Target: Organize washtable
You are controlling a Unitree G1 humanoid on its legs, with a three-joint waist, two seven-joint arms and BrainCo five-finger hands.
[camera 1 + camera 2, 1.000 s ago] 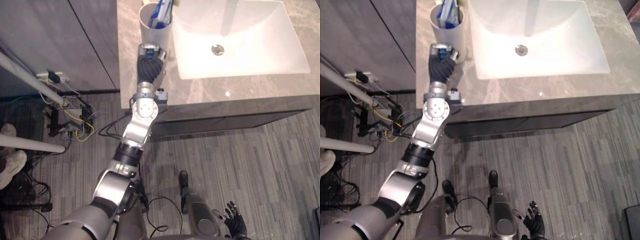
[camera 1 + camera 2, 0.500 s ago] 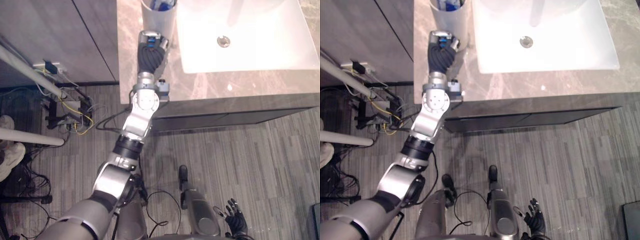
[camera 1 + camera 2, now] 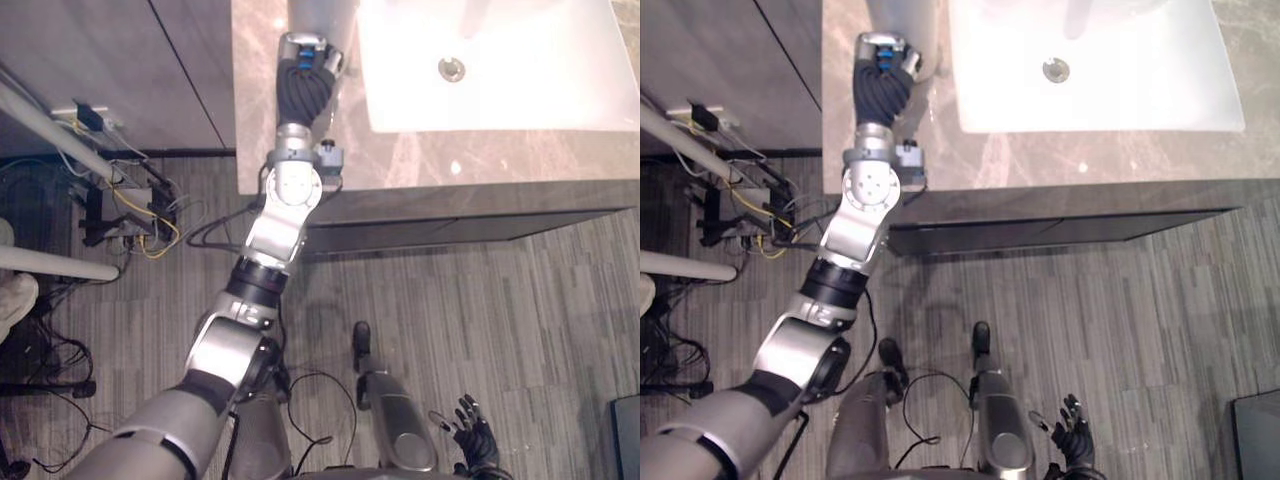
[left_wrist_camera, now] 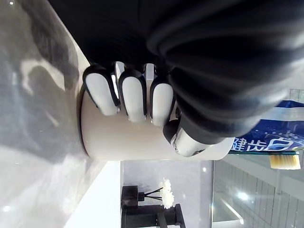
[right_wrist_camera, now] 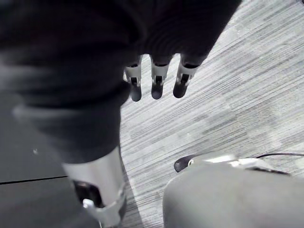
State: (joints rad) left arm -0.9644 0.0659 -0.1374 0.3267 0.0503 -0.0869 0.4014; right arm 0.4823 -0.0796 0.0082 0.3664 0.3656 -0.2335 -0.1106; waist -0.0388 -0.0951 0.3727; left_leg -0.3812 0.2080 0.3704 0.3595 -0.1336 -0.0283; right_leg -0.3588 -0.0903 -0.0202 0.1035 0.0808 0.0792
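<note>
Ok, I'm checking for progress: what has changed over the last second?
The camera moved: the whole picture has shifted. The left robot hand stays curled round the white cup beside the sink, and has moved it a little farther back on the counter. The right robot hand still hangs open above the floor.
</note>
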